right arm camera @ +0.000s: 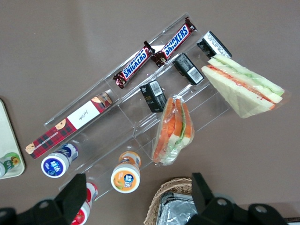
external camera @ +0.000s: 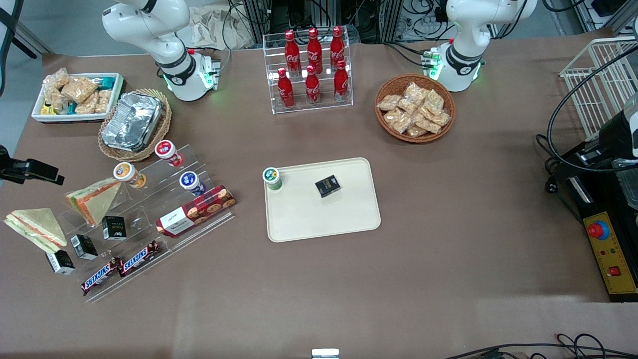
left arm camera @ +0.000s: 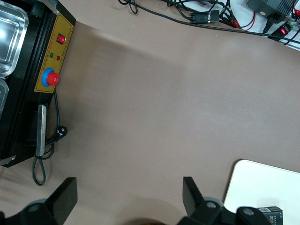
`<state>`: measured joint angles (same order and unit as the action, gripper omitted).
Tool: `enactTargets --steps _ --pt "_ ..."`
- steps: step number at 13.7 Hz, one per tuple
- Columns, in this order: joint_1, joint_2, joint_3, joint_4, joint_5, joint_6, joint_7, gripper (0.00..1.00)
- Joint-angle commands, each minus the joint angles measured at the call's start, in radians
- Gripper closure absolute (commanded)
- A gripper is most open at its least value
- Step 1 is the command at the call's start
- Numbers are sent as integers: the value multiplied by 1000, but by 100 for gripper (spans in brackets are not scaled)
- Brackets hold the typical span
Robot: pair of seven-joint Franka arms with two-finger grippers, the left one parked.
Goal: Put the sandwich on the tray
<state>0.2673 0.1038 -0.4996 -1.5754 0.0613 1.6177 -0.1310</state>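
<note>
Sandwich [external camera: 36, 228], the clear-wrapped triangular wedge of pale bread with thin red and green stripes, lies at the end of the clear acrylic stepped display rack [external camera: 149, 224], near the working arm's edge of the brown table [external camera: 448, 209]. We see the orange-banded triangular wedge [external camera: 94, 199] just beside it, with small black boxes [external camera: 84, 247] nearer the front camera. The large cream rectangular plastic tray [external camera: 324, 219] sits mid-table, well apart, holding a green-lidded cup [external camera: 272, 178] at one corner and a black box [external camera: 327, 186]; most of it is bare. The wrist view shows the right gripper [right arm camera: 138, 194] hovering above the rack with fingers spread and nothing between them; the front view shows it at the far left edge.
</note>
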Motion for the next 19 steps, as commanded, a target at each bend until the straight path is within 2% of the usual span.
enactTargets --steps 1,4,7,13,14,16,19 --pt "-8 -19 -4 -11 5 -6 -9 1" --pt "-46 -10 -19 -8 0 11 -157 1" --pt "-127 11 -17 -11 -12 60 -290 1" --pt "-264 77 -16 -11 5 168 -655 1" --pt "-284 99 -16 -11 15 191 -708 1" --pt "-327 146 -16 -9 86 215 -803 1" --pt "-359 203 -16 -9 149 266 -918 1"
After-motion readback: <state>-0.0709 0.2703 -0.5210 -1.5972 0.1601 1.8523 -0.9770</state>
